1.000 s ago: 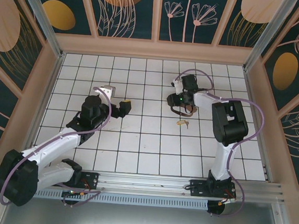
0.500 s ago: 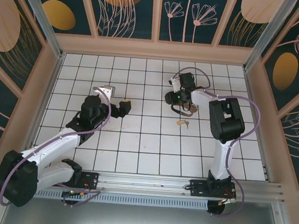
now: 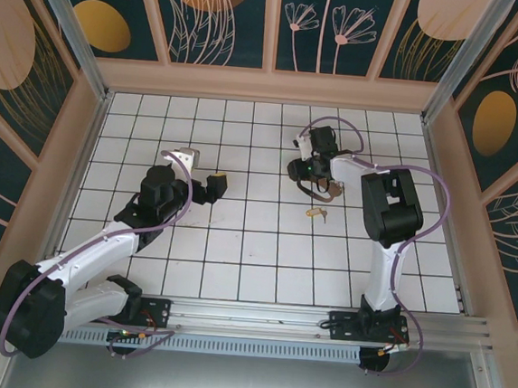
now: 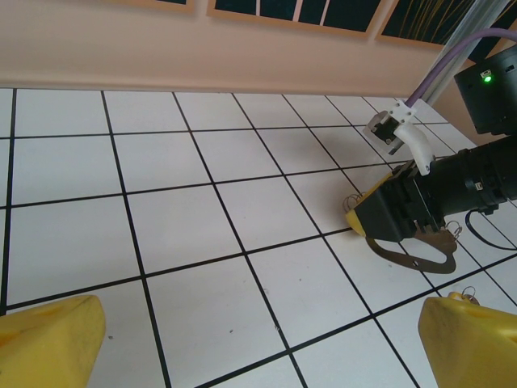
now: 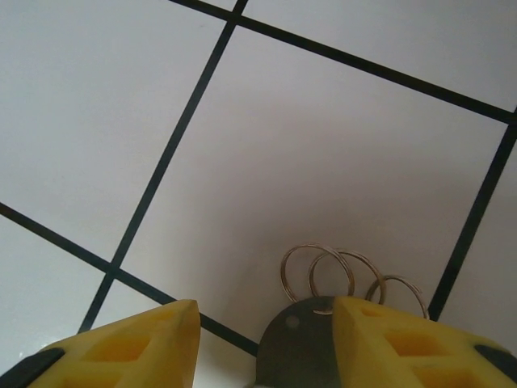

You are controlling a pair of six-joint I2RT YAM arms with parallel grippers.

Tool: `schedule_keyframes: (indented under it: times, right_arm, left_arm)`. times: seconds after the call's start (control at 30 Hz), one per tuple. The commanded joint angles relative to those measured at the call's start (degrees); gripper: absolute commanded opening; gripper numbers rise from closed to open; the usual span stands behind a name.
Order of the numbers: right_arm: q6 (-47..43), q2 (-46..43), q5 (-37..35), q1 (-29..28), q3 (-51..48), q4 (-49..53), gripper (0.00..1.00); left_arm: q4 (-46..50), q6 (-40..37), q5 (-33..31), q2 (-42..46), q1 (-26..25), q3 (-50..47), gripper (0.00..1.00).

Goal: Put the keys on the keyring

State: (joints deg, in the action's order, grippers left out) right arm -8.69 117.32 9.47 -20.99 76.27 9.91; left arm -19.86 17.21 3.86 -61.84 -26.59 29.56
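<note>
Your right fingers [image 5: 396, 335] stand partly apart astride one end of the keyring [image 3: 329, 190]; you cannot tell whether they pinch it. Your left fingers [image 4: 48, 343] are spread wide and empty, well off to the left. One key [image 3: 315, 214] lies on the table [image 3: 235, 264] just nearward of the one keyring, its long axis crosswise. The right arm is nearer.

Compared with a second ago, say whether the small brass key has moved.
No. The small brass key sits at the same spot on the white tiled floor.
</note>
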Motion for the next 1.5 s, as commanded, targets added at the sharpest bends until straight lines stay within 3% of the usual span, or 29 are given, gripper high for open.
schedule_keyframes:
  times: [0.0,0.8,0.97,1.3,1.47]
  right_arm:
    - [-1.0,1.4,-2.6,-0.4,2.4,1.0,0.48]
    - [-3.5,7.8,-5.3,-0.6,9.0,4.0,0.46]
    - [-2.7,4.3,-3.6,-2.1,4.7,1.8,0.38]
    - [2.6,-3.3,5.9,-4.9,-7.9,-4.6,0.35]
    - [4.3,-6.8,7.3,-8.8,-11.9,-6.0,0.34]
  left_arm:
    - [-0.8,-0.6,0.1,1.0,-0.3,-0.1,0.99]
    - [-1.0,-0.6,0.2,0.9,-0.3,-0.1,0.99]
    - [-0.8,-0.5,0.2,1.1,-0.3,-0.1,0.99]
    - [-1.8,1.4,1.5,1.9,-0.3,-1.5,0.99]
    - [-1.3,1.5,1.9,1.8,-0.3,-1.9,0.99]
